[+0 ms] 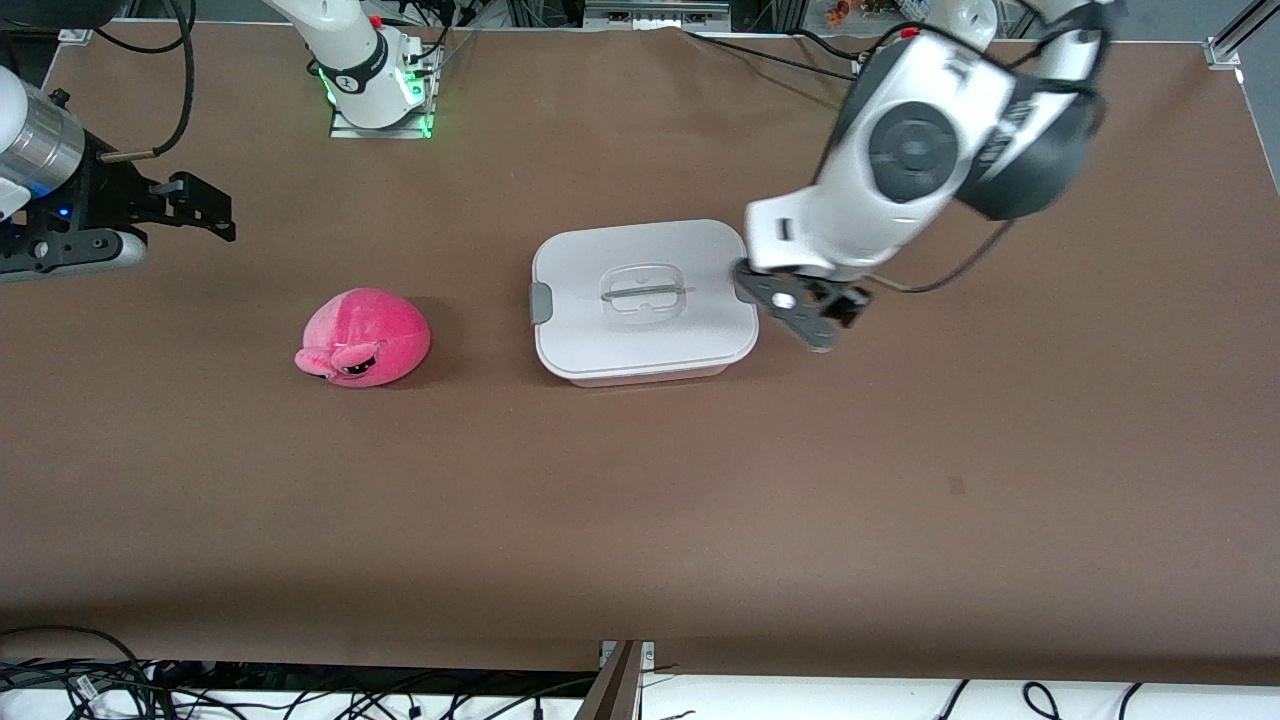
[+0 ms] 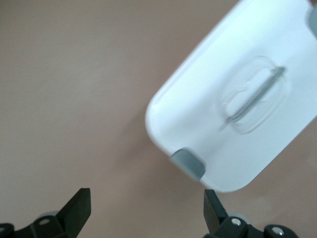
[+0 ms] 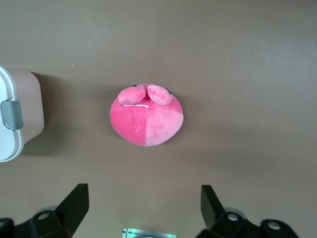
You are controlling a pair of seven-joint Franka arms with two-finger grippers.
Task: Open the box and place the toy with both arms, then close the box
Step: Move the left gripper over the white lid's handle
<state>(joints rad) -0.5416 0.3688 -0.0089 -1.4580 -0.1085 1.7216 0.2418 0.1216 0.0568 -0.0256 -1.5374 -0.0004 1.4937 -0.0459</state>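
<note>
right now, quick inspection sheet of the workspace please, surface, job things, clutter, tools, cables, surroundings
surface: brown table, one small dark mark toward the left arm's end.
job's things: box lid on, grey clip showing; toy on the table beside it, toward the right arm's end.
clutter: nothing seen.
tools: left tool open, at the box's end clip; right tool open, waiting above the toy.
cables: black leads at both arm bases and along the table's near edge.
surroundings: metal frame parts past the table edges.

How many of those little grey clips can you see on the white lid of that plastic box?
2. One grey clip sits on the white plastic box's end facing the pink plush toy; the other is on the end by the left gripper. No others are visible.
</note>
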